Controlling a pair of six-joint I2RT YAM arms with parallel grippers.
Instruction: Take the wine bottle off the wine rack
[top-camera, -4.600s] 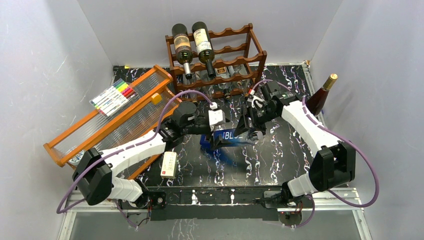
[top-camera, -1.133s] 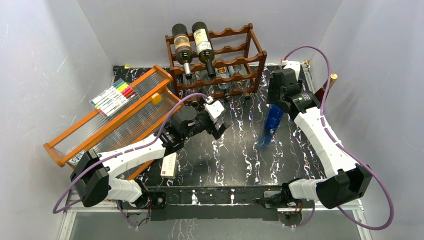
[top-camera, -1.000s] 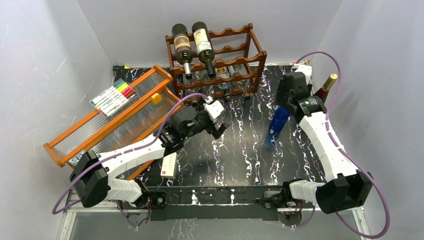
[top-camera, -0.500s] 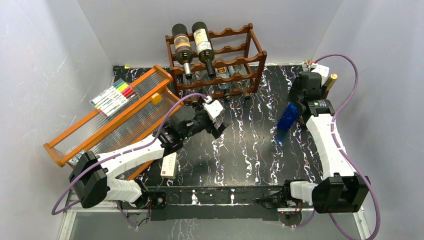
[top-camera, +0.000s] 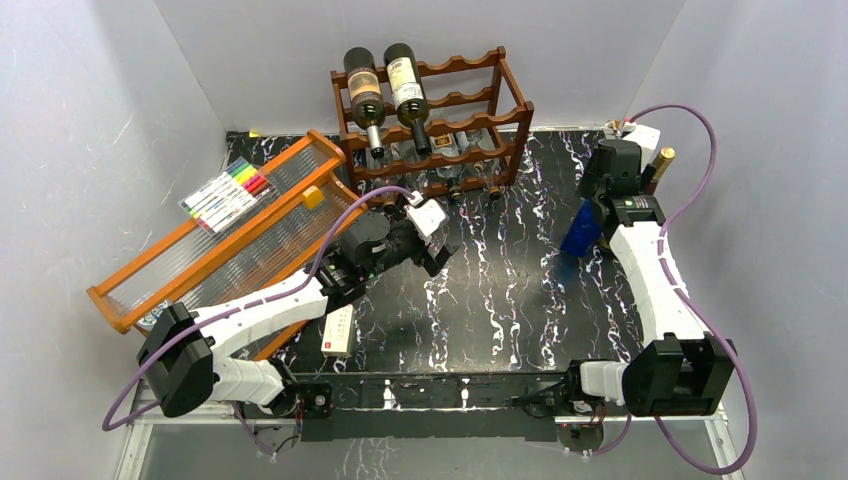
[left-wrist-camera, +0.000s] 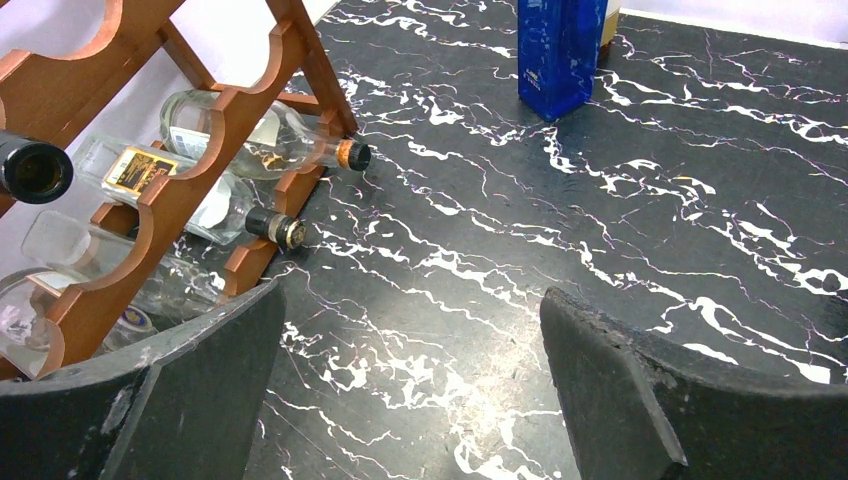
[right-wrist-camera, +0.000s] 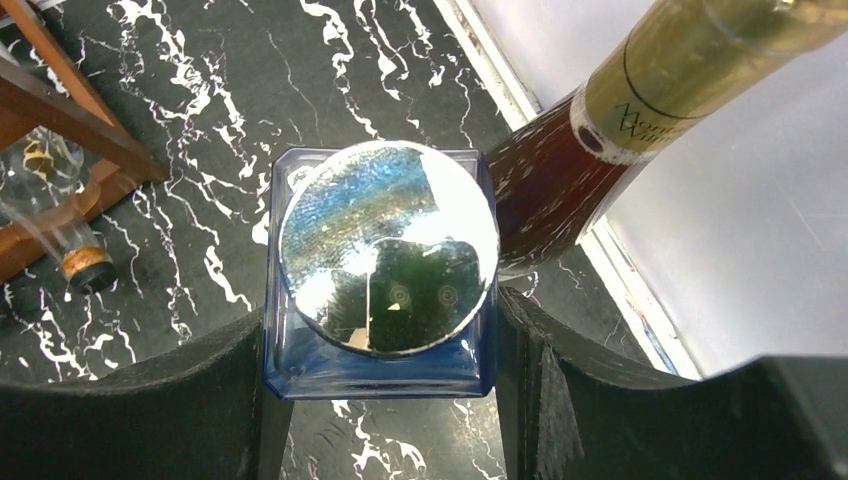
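Parking the blue bottle: tilted mid-carry 0.5 s ago, now upright beside the red wine bottle, well away from the wine rack. Our right gripper clamps it; left gripper wide open, empty. Release next.

In my right wrist view, toward one o'clock, the red bottle has a gold neck band with script I can read only as "Mon…". The labels on the racked wine bottles and the clear bottles are too small for me to read.
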